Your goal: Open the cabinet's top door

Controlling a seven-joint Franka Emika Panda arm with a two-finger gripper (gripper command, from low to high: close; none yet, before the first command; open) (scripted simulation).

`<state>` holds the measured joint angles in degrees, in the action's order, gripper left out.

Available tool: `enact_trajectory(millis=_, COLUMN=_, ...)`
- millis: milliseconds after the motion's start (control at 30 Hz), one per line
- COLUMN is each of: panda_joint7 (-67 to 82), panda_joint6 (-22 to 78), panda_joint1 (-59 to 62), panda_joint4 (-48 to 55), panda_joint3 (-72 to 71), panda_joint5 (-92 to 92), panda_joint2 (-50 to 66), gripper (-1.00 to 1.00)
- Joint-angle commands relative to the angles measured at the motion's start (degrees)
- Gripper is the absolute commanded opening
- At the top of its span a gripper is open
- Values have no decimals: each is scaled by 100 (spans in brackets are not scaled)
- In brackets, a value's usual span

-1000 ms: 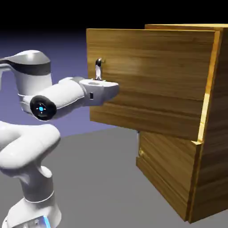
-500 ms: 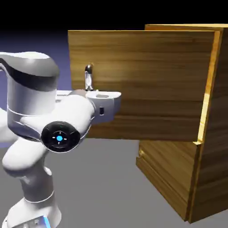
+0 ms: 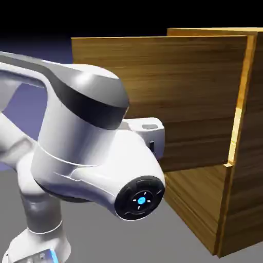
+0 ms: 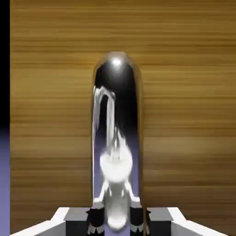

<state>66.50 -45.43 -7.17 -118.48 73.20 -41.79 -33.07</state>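
- Your pincer (image 4: 115, 220) is clamped tight on the handle (image 4: 116, 138), which rises straight ahead of it.
- The top door (image 3: 169, 97) stands swung well out from the cabinet (image 3: 249, 154).
- The pull looks nearly done; next, let go and back away.

arm (image 3: 77, 144) — glossy white | grey band | blue-lit black joint cap (image 3: 139, 199)

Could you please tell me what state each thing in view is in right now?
top door: swung wide open.
lower door: shut.
handle: upright silver bar, gripped between the fingertips.
tool: shut on the handle; hidden by the arm in the exterior view.
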Motion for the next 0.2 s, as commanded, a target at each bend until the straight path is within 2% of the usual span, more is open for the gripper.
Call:
enact_trajectory(millis=0, panda_joint7=7, panda_joint6=67, panda_joint1=-208, panda_joint4=125, panda_joint3=172, panda_joint5=32, panda_joint2=22, gripper=-100)
enact_trajectory(millis=167, panda_joint7=-64, panda_joint6=339, panda_joint1=-1207, panda_joint4=701, panda_joint3=939, panda_joint5=200, panda_joint2=-54, gripper=-100)
